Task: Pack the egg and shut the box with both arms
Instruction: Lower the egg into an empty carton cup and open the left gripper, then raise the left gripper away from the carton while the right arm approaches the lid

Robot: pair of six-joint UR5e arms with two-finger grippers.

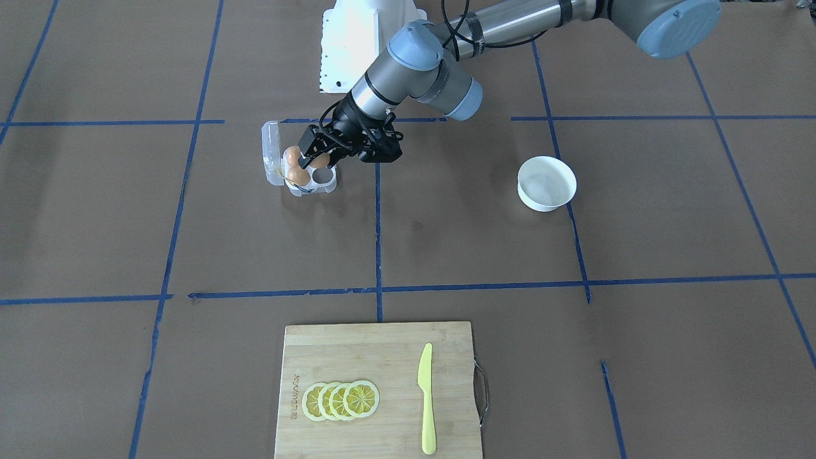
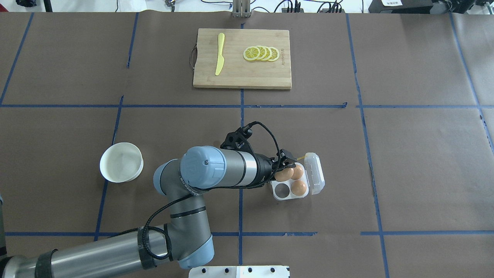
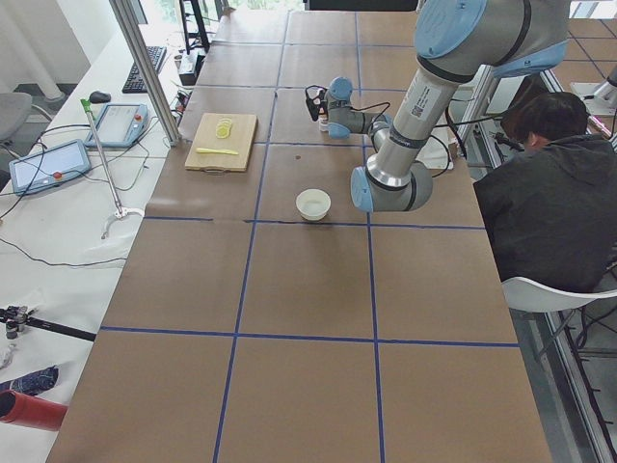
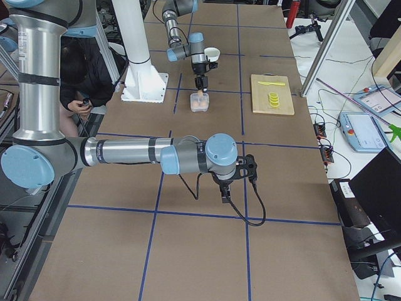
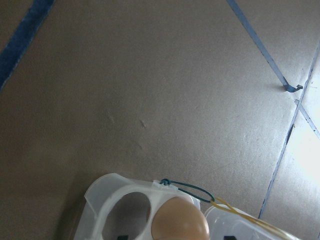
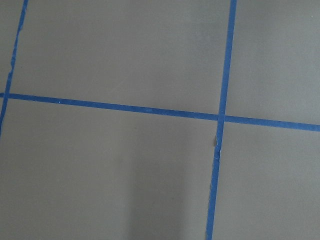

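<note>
Orange-brown egg (image 2: 285,174), being released by the left gripper (image 1: 322,164), sits over a box (image 2: 293,196) cup beside two packed eggs (image 2: 299,188); next step probably requires closing the lid (image 2: 315,177); right gripper (image 4: 225,195) aperture cannot be told.

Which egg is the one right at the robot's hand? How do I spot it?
Find the clear plastic box near the middle of the table, where the left arm's end effector reaches. The egg you want is right at that end effector. Unlike the other two eggs, it is on the side away from the open lid, next to the empty cup.
</note>
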